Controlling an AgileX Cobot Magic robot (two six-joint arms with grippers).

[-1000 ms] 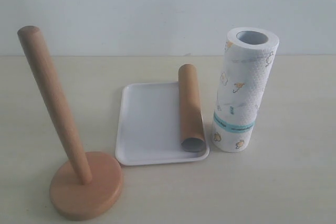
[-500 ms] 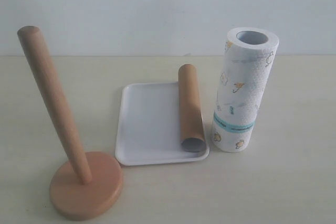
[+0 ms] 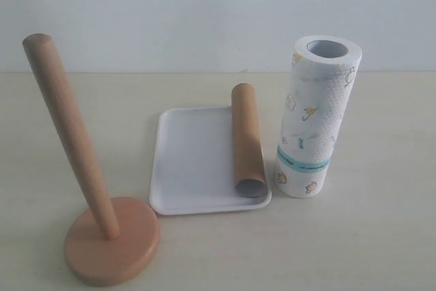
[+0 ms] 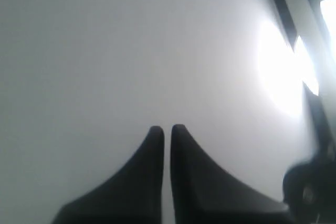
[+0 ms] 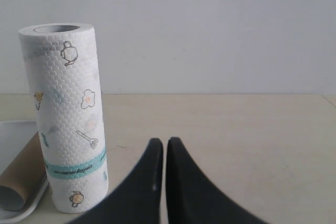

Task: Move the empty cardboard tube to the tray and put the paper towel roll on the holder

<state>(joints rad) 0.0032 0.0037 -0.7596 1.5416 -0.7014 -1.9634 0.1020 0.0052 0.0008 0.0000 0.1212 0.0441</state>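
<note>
Holder stands at 8 o'clock of tray, dowel bare. Empty cardboard tube already lies in tray along its 3 o'clock rim. Paper towel roll upright on table, just beside tray at 3 o'clock. Left pincer and right pincer both together, holding nothing. Judgement: roll comes next. Spread right pincer wide, grip mid-height, lift above dowel tip, line core over it.

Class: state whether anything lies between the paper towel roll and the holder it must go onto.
Yes: the tray, with the cardboard tube lying along its edge, sits between the paper towel roll and the holder. Both lie low.
</note>
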